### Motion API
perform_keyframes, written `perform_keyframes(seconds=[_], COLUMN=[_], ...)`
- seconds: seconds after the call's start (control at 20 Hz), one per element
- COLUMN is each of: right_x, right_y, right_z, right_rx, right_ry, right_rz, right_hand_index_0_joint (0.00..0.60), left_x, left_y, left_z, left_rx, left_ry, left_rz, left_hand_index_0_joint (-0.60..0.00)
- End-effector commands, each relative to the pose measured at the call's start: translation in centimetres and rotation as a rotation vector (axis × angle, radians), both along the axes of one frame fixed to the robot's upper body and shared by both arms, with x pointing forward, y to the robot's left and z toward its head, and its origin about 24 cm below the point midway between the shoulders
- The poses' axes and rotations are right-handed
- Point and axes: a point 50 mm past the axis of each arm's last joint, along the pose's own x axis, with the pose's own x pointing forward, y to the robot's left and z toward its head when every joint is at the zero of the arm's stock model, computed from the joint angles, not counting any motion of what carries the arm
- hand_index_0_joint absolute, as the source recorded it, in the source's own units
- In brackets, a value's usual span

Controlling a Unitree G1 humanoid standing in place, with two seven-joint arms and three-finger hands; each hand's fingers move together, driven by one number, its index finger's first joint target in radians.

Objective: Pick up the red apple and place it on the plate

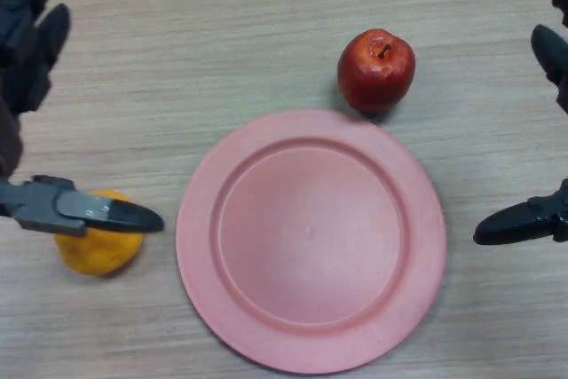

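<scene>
The red apple (375,69) stands upright on the wooden table, just beyond the far right rim of the pink plate (266,326). The plate lies flat in the middle with nothing on it. My right hand (552,51) shows at the right edge, open, its fingers to the right of the apple and its thumb lower down beside the plate; it touches neither. My left hand (31,33) is at the left edge, open, its thumb stretched over an orange fruit.
An orange (96,246) sits on the table left of the plate, partly under my left thumb. The wooden tabletop (204,42) stretches beyond the plate and the apple.
</scene>
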Motion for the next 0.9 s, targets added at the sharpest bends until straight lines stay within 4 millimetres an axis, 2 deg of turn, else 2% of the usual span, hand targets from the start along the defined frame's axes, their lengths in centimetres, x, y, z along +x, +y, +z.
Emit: perform_keyframes(seconds=[0.05,0.15,0.25,0.55,0.75,0.9], right_x=[-1.4,-1.9,-2.1,-1.4,0.6,3.3], right_y=[0.0,0.6,0.8,0.6,0.0,-0.4], right_z=[3.0,2.9,3.0,2.9,3.1,2.6], right_rx=[-0.029,-0.011,0.011,0.003,-0.072,-0.102], right_ry=[-0.212,-0.197,-0.184,-0.176,-0.191,-0.201], right_rz=[-0.005,0.024,0.036,0.030,-0.032,-0.072], right_hand_index_0_joint=[0.000,0.000,0.000,0.000,0.000,0.000], left_x=[-1.0,-0.9,-1.1,-1.3,-1.8,-2.1], left_y=[0.4,0.0,-0.3,-0.5,-1.4,-1.9], left_z=[3.4,3.7,3.4,3.4,2.9,2.6], left_rx=[0.066,0.042,0.095,0.091,0.026,0.039], left_ry=[-0.226,-0.255,-0.226,-0.224,-0.190,-0.183], left_rz=[0.028,0.047,0.030,0.019,-0.019,-0.030], left_hand_index_0_joint=[0.000,0.000,0.000,0.000,0.000,0.000])
